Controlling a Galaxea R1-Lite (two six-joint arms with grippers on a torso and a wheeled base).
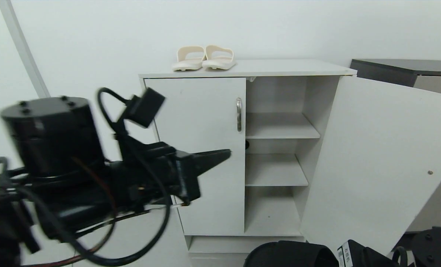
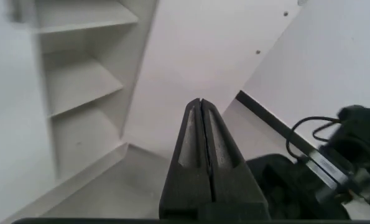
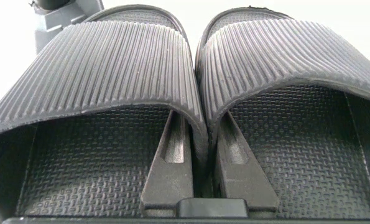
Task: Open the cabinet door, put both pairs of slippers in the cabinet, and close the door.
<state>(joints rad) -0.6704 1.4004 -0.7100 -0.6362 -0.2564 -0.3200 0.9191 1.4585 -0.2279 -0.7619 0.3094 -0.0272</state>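
The right gripper has its two black fingers closed on the black slippers, one finger inside each shoe, with the pair's touching inner side walls pinched between them. These slippers are rubbery slides with broad arched straps moulded in fine parallel ribs and footbeds stamped with a small pebbled grid. In the head view they sit low, just in front of the cabinet. The left gripper has its tapered, wedge-shaped jaws pressed together on nothing, and it hangs in the air before the closed left door. The cabinet is a boxy unit of smooth matt white board. Its right door is swung wide, showing flat shelves. A slim upright metal handle sits on the left door's inner edge. The cream slippers, smooth with wide straps, rest side by side and touching on the cabinet top near its left end
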